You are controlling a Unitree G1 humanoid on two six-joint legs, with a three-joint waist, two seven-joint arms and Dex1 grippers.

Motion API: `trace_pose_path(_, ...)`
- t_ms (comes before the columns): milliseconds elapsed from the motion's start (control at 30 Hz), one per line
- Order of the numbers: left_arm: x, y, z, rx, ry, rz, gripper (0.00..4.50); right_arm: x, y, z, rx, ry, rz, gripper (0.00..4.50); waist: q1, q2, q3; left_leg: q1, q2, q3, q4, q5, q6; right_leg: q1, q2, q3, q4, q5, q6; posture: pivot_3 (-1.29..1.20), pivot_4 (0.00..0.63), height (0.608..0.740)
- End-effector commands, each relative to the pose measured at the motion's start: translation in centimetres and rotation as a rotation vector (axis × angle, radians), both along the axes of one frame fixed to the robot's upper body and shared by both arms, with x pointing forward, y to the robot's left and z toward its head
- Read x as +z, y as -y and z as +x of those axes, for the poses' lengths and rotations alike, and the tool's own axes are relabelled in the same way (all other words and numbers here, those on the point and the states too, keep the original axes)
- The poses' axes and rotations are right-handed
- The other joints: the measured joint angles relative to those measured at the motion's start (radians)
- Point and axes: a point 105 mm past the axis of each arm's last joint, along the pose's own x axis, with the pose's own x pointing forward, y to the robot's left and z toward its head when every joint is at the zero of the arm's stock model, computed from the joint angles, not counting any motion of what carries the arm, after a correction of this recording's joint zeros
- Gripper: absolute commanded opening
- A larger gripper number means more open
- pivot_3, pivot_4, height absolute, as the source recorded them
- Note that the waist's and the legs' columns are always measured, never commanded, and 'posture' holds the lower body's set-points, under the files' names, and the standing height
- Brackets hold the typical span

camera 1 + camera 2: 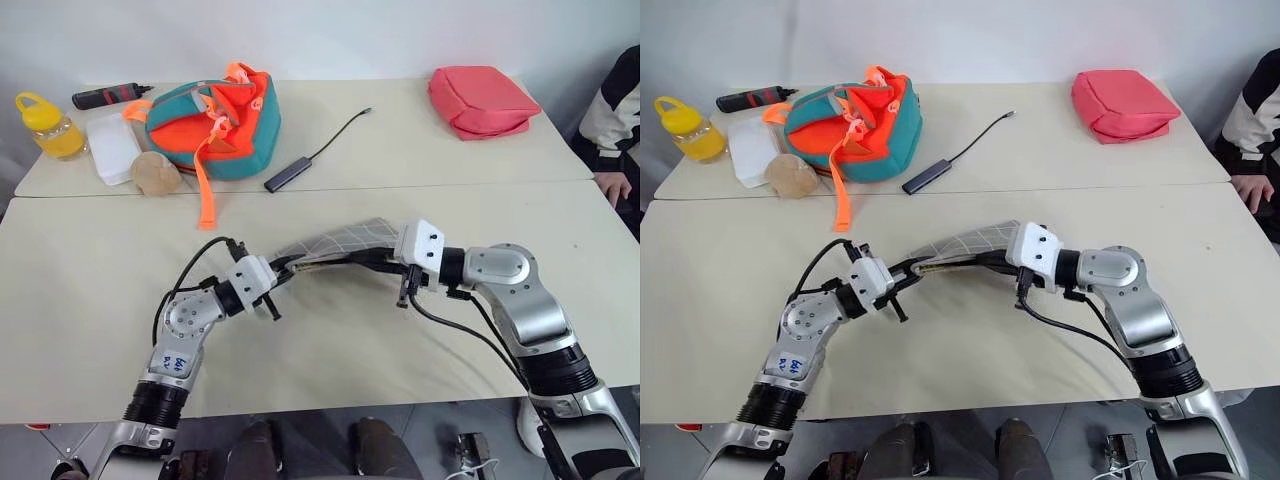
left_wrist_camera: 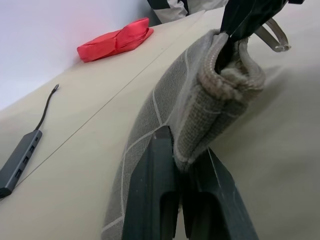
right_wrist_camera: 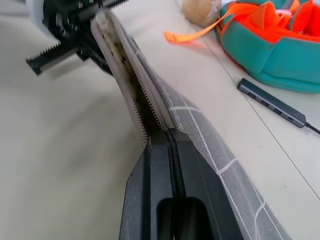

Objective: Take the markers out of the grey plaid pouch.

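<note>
Both grippers, left gripper (image 1: 283,268) and right gripper (image 1: 375,255), clamp grey plaid pouch (image 1: 340,240); contents hidden.

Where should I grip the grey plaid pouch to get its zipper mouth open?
Keep the grips: left gripper is shut on one end of the grey plaid pouch and right gripper on the zipper partway along the mouth, held above the table. To open the mouth, probably re-grip one lip beside the zipper teeth, coming from the open-edge side.
</note>
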Motion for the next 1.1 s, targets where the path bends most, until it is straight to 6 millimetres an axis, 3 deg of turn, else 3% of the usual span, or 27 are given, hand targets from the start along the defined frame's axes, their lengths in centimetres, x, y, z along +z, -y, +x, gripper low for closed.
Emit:
trace_pose_path(33, 1.3, 0.5, -0.5, -0.02, 0.054, -0.019, 0.0, 0.0, 0.6, 0.1, -0.01, 0.028, -0.027, 0.02, 0.0, 0.0, 0.0, 0.0, 0.0, 0.0, 0.0, 0.0, 0.0, 0.0, 0.0, 0.0, 0.0, 0.0, 0.0, 0.0, 0.15, 0.74)
trace_pose_path(267, 1.5, 0.7, -0.5, -0.024, 0.056, -0.02, 0.0, -1.1, 1.0, -0.4, 0.007, 0.017, -0.082, 0.02, -0.001, 0.0, 0.0, 0.0, 0.0, 0.0, 0.0, 0.0, 0.0, 0.0, 0.0, 0.0, 0.0, 0.0, 0.0, 0.0, 0.15, 0.74)
trace_pose_path(467, 1.8, 0.7, -0.5, -0.026, 0.058, -0.019, 0.0, -2.3, 2.5, 0.2, -0.025, 0.055, -0.195, 0.02, 0.001, 0.0, 0.0, 0.0, 0.0, 0.0, 0.001, 0.0, 0.0, 0.0, 0.0, 0.001, 0.0, 0.0, 0.0, 0.0, 0.15, 0.74)
trace_pose_path(700, 2.0, 1.8, -1.3, -0.088, 0.023, -0.014, 0.0, -0.2, 2.3, 2.2, -0.109, 0.181, -0.165, 0.02, -0.005, 0.0, 0.0, 0.001, 0.001, 0.001, 0.002, 0.0, 0.0, -0.001, 0.001, 0.003, 0.003, 0.0, 0.0, 0.0, 0.15, 0.74)
trace_pose_path(900, 3.2, 2.5, -1.5, -0.125, -0.019, -0.06, 0.0, -0.3, 2.9, 2.3, -0.079, 0.227, -0.315, 0.02, -0.001, 0.0, 0.0, 0.0, 0.0, 0.001, 0.002, 0.0, 0.0, -0.001, 0.001, 0.003, 0.003, 0.0, 0.0, 0.0, 0.15, 0.74)
trace_pose_path(1000, 3.6, 3.0, -1.6, -0.149, -0.045, -0.079, 0.0, -0.1, 2.9, 2.2, -0.072, 0.201, -0.324, 0.61, -0.001, 0.0, 0.0, 0.0, 0.0, 0.001, 0.002, 0.0, 0.0, -0.001, 0.001, 0.003, 0.003, 0.0, 0.0, 0.0, 0.15, 0.74)
trace_pose_path(1100, 3.6, 3.3, -1.8, -0.165, -0.055, -0.075, 0.0, 0.1, 2.5, 2.3, -0.071, 0.21, -0.31, 1.63, -0.005, 0.0, 0.0, 0.0, 0.001, 0.001, 0.002, 0.0, 0.0, -0.001, 0.002, 0.003, 0.004, 0.0, 0.0, 0.0, 0.15, 0.74)
